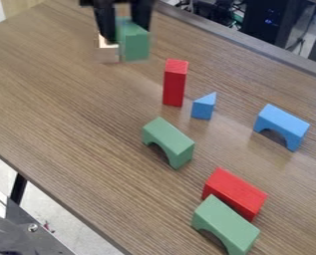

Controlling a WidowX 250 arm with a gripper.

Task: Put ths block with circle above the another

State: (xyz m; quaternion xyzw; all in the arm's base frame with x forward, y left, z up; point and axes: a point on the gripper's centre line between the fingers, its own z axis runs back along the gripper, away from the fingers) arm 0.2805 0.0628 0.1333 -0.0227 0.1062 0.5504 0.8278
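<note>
The black gripper (126, 33) hangs down at the upper left of the camera view, right at a green block (135, 46); whether it holds this block I cannot tell. Three blocks have an arch-shaped cutout. One green arch block (168, 142) rests near the middle of the table, its cutout facing lower left. A second green arch block (225, 225) lies at the lower right, close against a red block (235, 193). The blue arch block (282, 125) sits at the right, its cutout downward.
A pale wooden block (107, 53) is beside the upper green block. An upright red block (175, 82) and a small blue triangular block (203, 106) stand right of it. The wooden table (67, 107) has its far edge at the upper right and its near edge at the lower left.
</note>
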